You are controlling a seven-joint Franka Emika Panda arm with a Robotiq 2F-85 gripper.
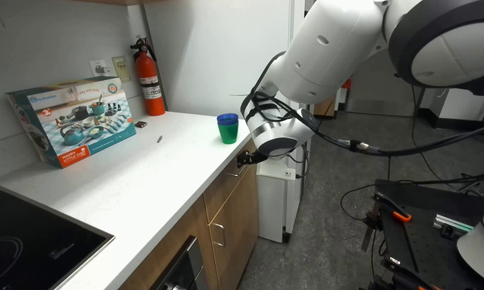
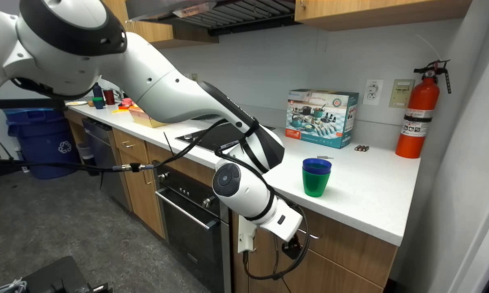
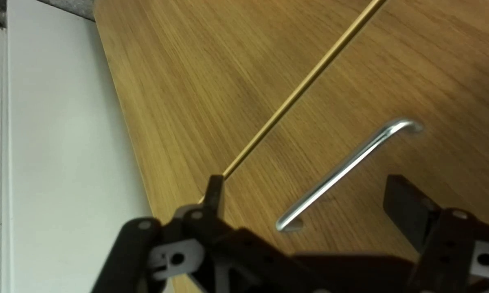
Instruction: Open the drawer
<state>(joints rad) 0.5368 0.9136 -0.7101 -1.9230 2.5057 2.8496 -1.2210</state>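
The drawer (image 1: 221, 189) is shut, its medium-brown wood front flush under the counter; it also shows in an exterior view (image 2: 350, 246) and in the wrist view (image 3: 444, 89). Its metal bar handle (image 3: 338, 179) runs diagonally in the wrist view and also shows in both exterior views (image 1: 237, 172) (image 2: 309, 234). My gripper (image 3: 309, 187) is open and empty, in front of the drawer. In the wrist view the handle's near end lies between the two fingers, with neither finger touching it. The gripper also shows in both exterior views (image 1: 246, 158) (image 2: 292, 247). The drawer's inside is hidden.
A white counter (image 1: 153, 189) overhangs the drawer. Stacked blue and green cups (image 1: 228, 131) stand near its edge. A cabinet door (image 1: 237, 229) with a vertical handle lies below. A white panel (image 3: 73, 154) stands beside the cabinet. An oven (image 2: 191, 228) is alongside. Cables hang from the arm.
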